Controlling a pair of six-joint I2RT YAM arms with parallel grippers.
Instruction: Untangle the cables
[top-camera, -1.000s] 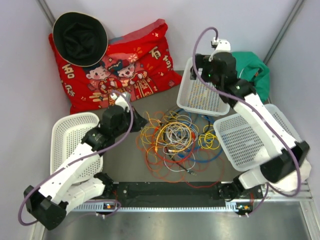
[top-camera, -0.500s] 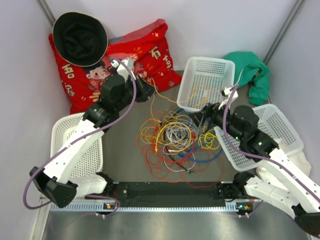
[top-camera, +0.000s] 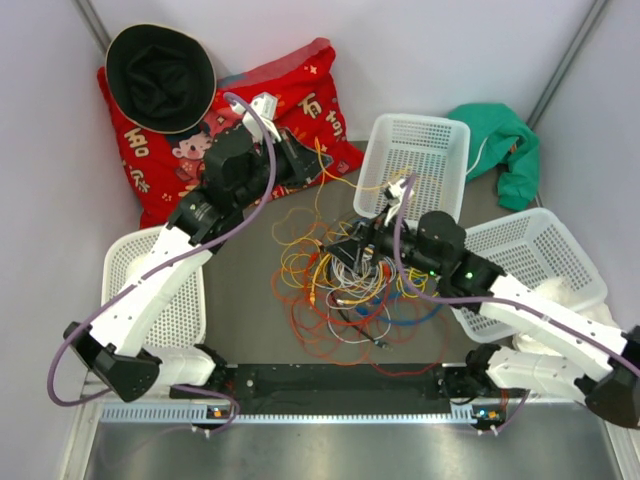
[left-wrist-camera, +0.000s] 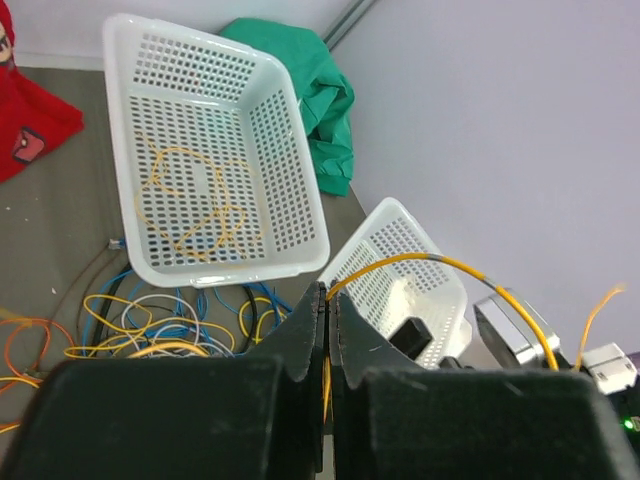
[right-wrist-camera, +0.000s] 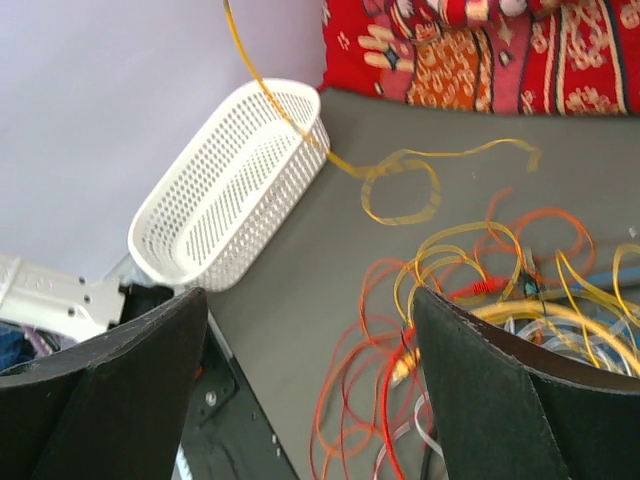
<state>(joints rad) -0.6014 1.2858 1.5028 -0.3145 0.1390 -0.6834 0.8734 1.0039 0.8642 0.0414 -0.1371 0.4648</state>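
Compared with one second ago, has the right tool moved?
Yes. The right tool left the far white basket and came down-left in the top view, now open over the cables.

Wide-open gripper (right-wrist-camera: 310, 300) hangs above tangled cables (right-wrist-camera: 480, 288) near a white basket (right-wrist-camera: 235, 175).

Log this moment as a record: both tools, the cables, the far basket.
left tool: shut on a yellow cable
right tool: open, over the pile
pile: yellow, orange, red, white and blue cables, tangled on the table
far basket: holds one yellow loop
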